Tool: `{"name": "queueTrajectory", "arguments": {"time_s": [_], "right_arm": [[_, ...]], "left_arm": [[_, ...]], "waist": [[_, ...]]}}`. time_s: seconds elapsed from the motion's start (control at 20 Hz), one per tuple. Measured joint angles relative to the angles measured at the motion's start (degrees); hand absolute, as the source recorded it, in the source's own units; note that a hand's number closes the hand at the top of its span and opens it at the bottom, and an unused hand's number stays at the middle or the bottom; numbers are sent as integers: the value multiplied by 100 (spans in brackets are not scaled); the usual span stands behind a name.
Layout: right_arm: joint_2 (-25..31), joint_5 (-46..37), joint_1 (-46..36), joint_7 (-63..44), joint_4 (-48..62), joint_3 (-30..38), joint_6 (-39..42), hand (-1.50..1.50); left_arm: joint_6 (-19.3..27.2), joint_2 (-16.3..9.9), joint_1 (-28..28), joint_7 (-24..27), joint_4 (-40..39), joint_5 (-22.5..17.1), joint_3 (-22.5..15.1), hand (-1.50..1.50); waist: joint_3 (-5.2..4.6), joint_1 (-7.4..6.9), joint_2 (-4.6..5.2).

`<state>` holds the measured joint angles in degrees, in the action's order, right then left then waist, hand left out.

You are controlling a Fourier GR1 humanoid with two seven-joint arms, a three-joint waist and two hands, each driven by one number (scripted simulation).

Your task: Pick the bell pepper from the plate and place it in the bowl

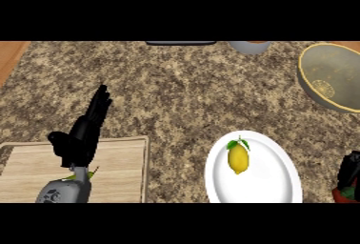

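Note:
A white plate (275,183) lies at the lower right of the counter. On its left part rests a yellow, oval fruit with a green stem and leaf (238,158). The olive-yellow bowl (336,66) stands at the far right, cut by the view's edge and apart from the plate. My right hand (350,171) shows only as a dark shape at the right edge, just right of the plate. A small red and green thing (344,194) sits directly under it, mostly hidden. My left hand (83,138) is open with fingers up over the cutting board, holding nothing.
A wooden cutting board (119,167) fills the lower left, with a small green thing (72,177) peeking out beside my left forearm. A grey rounded object (249,46) and a dark flat item (181,43) sit at the counter's far edge.

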<state>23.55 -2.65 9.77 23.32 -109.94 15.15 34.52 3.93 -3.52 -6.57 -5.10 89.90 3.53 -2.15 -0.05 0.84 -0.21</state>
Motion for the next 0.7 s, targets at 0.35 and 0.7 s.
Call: {"name": "queueTrajectory", "arguments": {"time_s": [0.35, 0.7], "right_arm": [[335, 965, -369, -1526, -1162, 880, -206, 150], [1001, 1718, -1563, -3412, -1284, 1163, -717, 150]], "left_arm": [[-23, 49, -108, 6, -119, -8, -4, 0], [-43, 83, -61, 32, -76, 1, -27, 0]], "waist": [[-3, -31, 6], [-3, -91, 14]]}}
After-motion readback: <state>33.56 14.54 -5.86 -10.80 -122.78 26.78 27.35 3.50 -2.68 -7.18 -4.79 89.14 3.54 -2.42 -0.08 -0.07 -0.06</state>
